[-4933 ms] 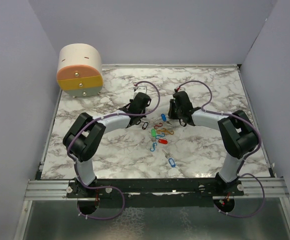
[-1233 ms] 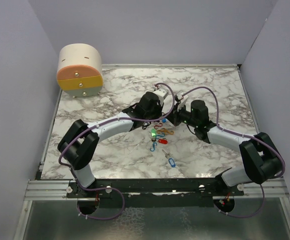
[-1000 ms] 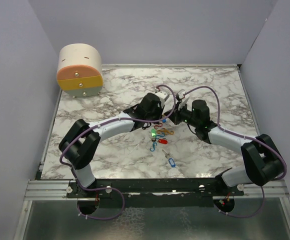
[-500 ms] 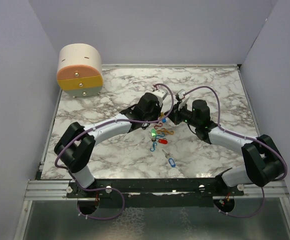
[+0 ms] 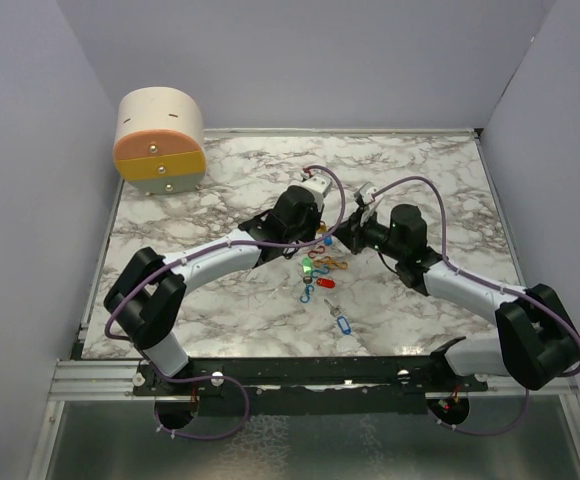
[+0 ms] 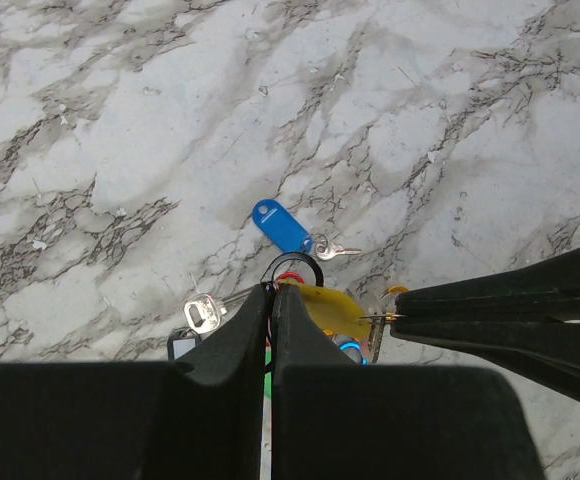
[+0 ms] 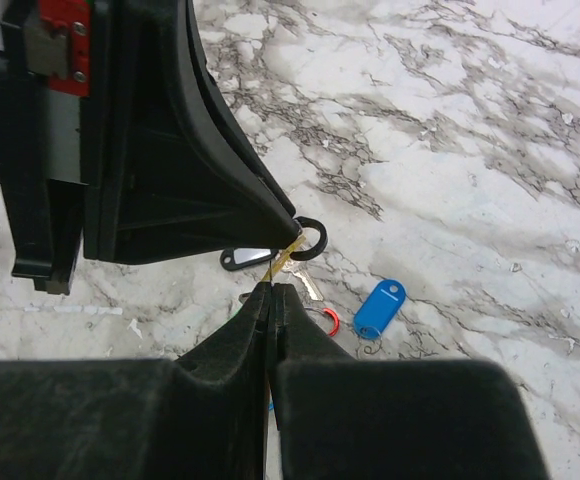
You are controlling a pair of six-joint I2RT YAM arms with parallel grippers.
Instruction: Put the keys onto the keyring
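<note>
My left gripper (image 6: 273, 290) is shut on a black keyring (image 6: 292, 266), which pokes out past its tips above the table. Pressed against that ring is a key with a yellow tag (image 6: 326, 305). My right gripper (image 7: 272, 288) is shut on the yellow key's far end (image 7: 288, 260) and meets the left gripper (image 5: 321, 231) tip to tip over the middle of the table. Below lie a blue-tagged key (image 6: 281, 225), a silver key (image 6: 201, 312) and a black tag (image 7: 242, 259). Green (image 5: 306, 267), red (image 5: 326, 284) and another blue key (image 5: 343, 325) lie nearer the front.
A round cream and orange drawer box (image 5: 160, 140) stands at the back left corner. Small orange clips (image 5: 332, 265), a blue clip (image 5: 308, 292) and a red clip (image 7: 329, 320) lie among the keys. Grey walls close in the marble table (image 5: 440, 180).
The two grippers have come up tip to tip, the left staying shut and the right closing. The right arm has stretched out, its elbow swinging toward the right, and the left arm's elbow has drifted left.
</note>
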